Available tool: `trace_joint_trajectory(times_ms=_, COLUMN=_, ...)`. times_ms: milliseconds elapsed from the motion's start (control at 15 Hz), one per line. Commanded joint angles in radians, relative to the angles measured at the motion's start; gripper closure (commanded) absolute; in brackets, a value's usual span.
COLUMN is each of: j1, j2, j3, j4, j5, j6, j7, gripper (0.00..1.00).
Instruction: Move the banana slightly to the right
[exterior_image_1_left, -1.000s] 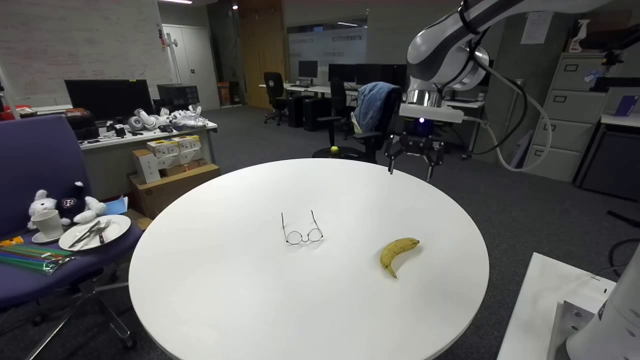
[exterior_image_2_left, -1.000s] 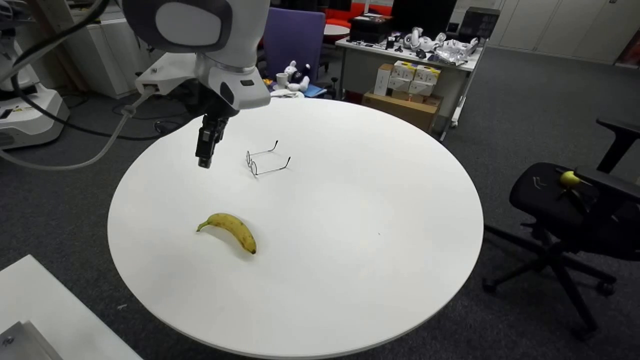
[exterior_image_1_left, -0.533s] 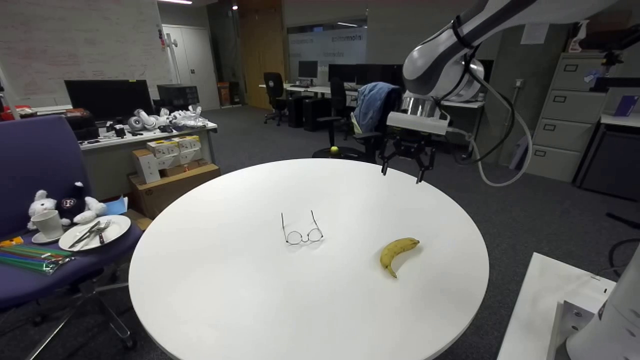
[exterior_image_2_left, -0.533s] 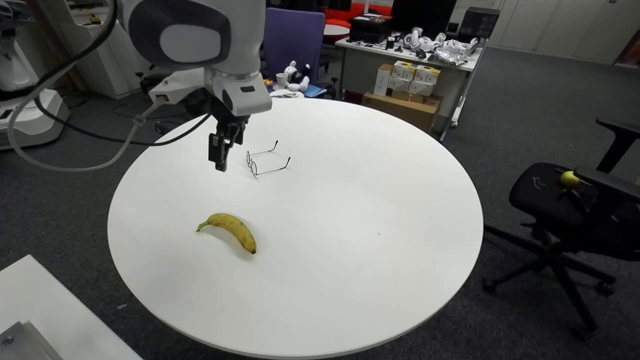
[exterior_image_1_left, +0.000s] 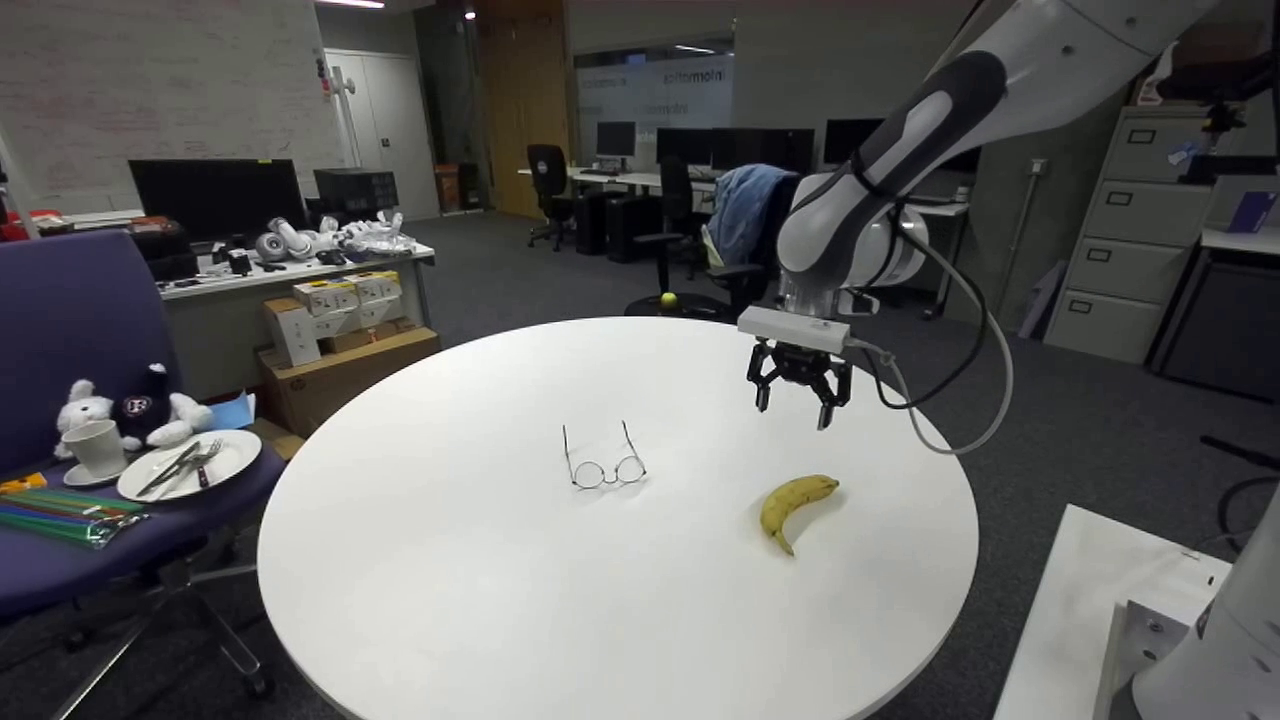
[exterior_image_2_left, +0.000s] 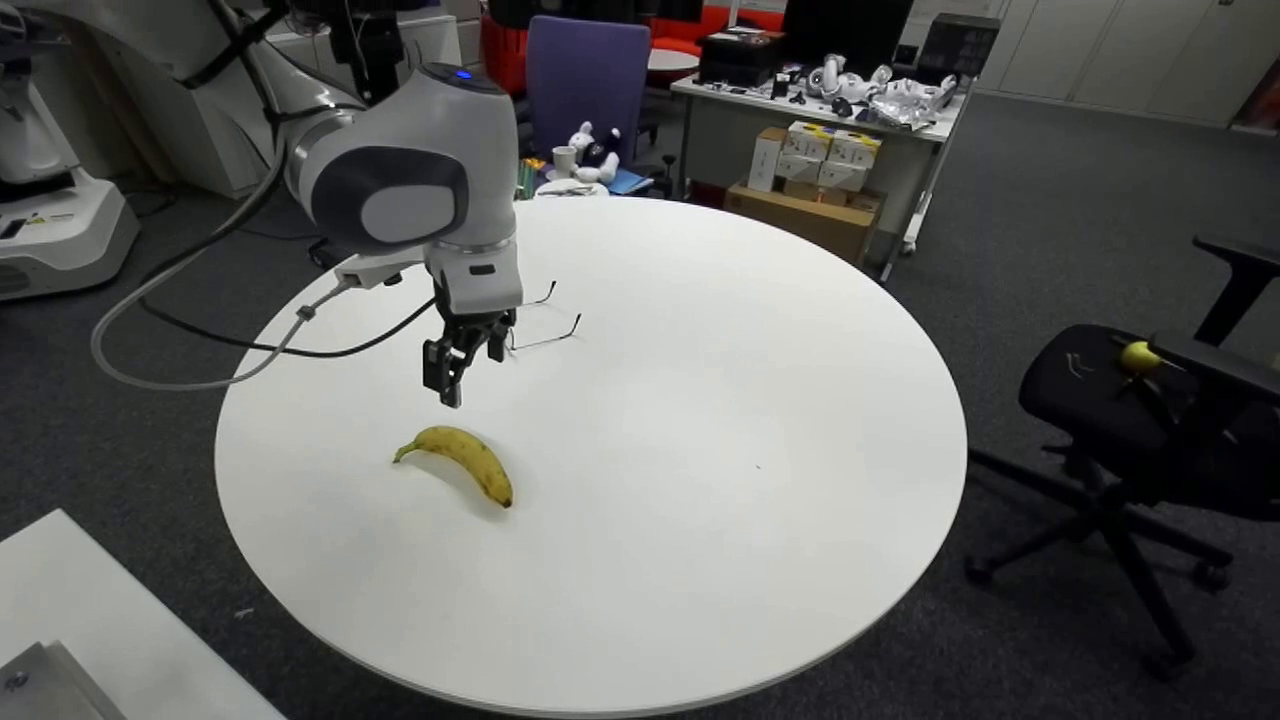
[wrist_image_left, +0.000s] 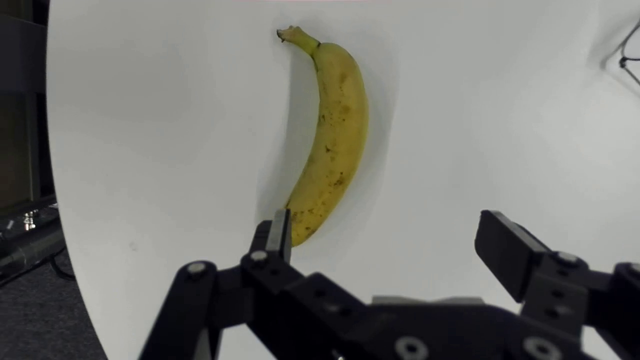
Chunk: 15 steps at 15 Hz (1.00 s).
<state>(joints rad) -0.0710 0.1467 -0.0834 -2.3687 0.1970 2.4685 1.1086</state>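
The yellow, brown-spotted banana (exterior_image_1_left: 786, 499) lies on the white round table (exterior_image_1_left: 450, 580), on the right part in an exterior view. It also shows in an exterior view (exterior_image_2_left: 462, 450) at left of the table. In the wrist view the banana (wrist_image_left: 342, 120) lies ahead of the fingers, stem at the top. My gripper (exterior_image_1_left: 793, 413) is open and empty, above the table and apart from the banana, also in an exterior view (exterior_image_2_left: 472, 378). In the wrist view the gripper (wrist_image_left: 387, 220) has its left finger overlapping and hiding part of the banana's lower tip.
Thin wire eyeglasses (exterior_image_1_left: 630, 470) lie on the table to the left of the banana; in an exterior view the arm partly hides the eyeglasses (exterior_image_2_left: 548, 342). A corner of them (wrist_image_left: 623, 62) shows at the wrist view's right edge. The table's edge curves to the left of the banana in the wrist view.
My gripper has come down over the table and moved nearer the banana, staying open. The banana and the eyeglasses have not moved.
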Motion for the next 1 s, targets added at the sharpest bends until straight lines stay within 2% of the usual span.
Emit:
trace_joint_trajectory(times_ms=0, j1=0.029, j2=0.035, j3=-0.015, j4=-0.009, j5=-0.036, j6=0.017, j7=0.079, gripper=0.0)
trace_joint_trajectory(times_ms=533, j1=0.048, j2=0.14, j3=-0.032, j4=0.034, j5=-0.054, j6=0.017, j7=0.107, gripper=0.0)
trace_joint_trajectory(times_ms=933, j1=0.074, j2=0.224, j3=-0.037, j4=0.077, j5=-0.055, j6=0.077, j7=0.1, gripper=0.0)
